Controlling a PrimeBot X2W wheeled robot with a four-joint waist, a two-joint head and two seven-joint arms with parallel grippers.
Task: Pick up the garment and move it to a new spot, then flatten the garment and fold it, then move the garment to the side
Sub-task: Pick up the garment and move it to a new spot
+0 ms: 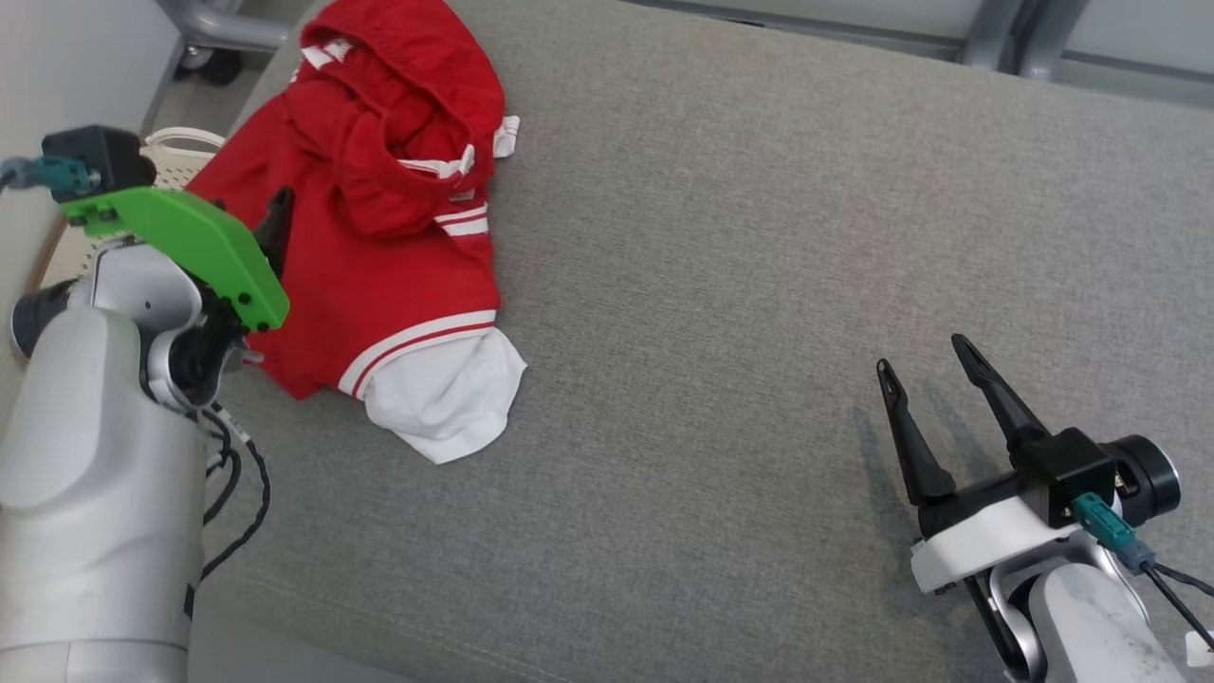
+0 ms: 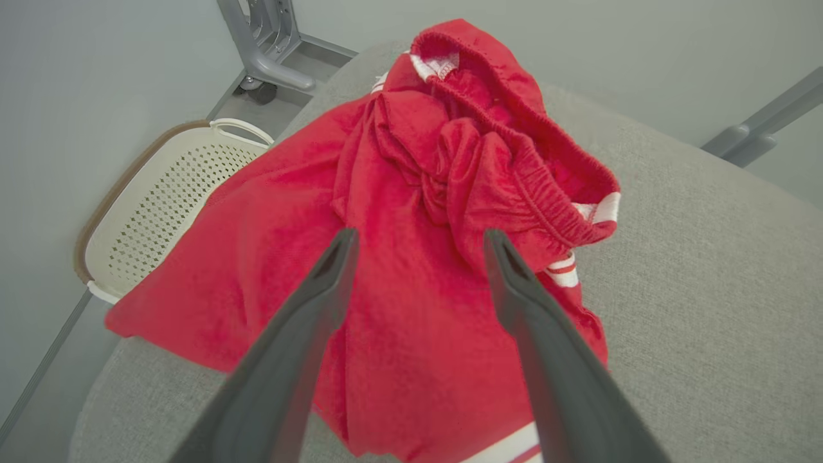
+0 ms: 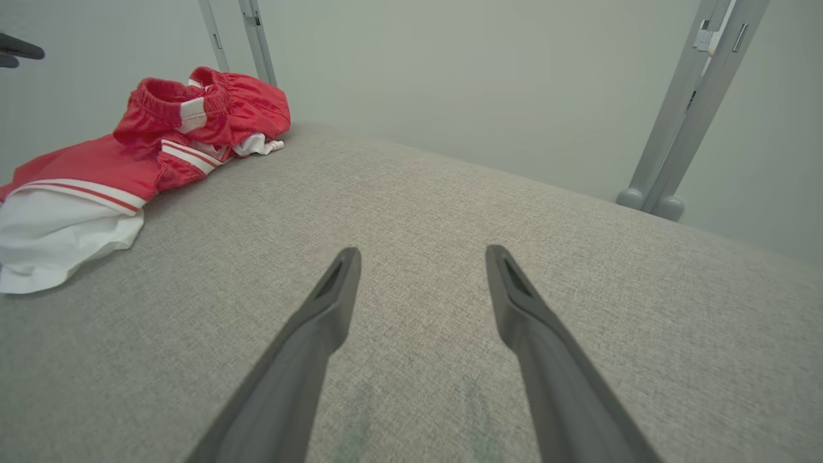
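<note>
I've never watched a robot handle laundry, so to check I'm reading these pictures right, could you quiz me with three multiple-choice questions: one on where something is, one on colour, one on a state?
1. Where does the garment lie on the grey surface?
A) at the far left, by the left gripper
B) in the centre
C) at the near right edge

2. What is its main colour?
A) blue
B) red with white trim
C) black

3. The right gripper is:
A) shut on cloth
B) open and empty
C) shut and empty

Answers:
1 A: it is bunched at the left edge, near the basket.
2 B: the cloth is red with white bands.
3 B: its fingers stand apart over bare surface.
</note>
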